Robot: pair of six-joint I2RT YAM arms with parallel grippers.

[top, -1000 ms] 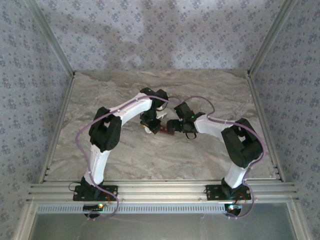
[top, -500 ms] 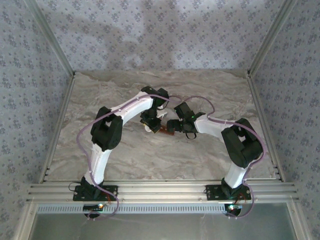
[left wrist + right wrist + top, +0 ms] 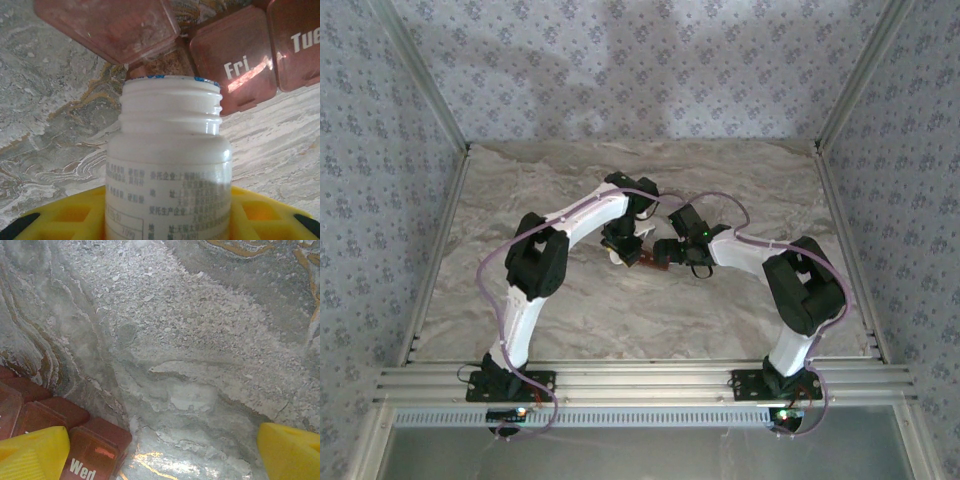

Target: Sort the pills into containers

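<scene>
With our left gripper (image 3: 167, 217) clamped on the white bottle (image 3: 170, 165), mouth uncapped just left of the pill organizer (image 3: 232, 75) at mid-table (image 3: 200, 340), and our right gripper (image 3: 162, 450) spread empty at its right end, over-tilting may spill pills past the open compartment (image 3: 159, 61).

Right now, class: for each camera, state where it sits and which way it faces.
Top: above and behind the robot, looking down on the table; left arm and right arm show.
Left wrist: faces along left fingers at the gripped bottle, pill box beyond.
Right wrist: faces down at the table, open right fingers at the corners.
Shared: both wrist views catch the pill box.
</scene>
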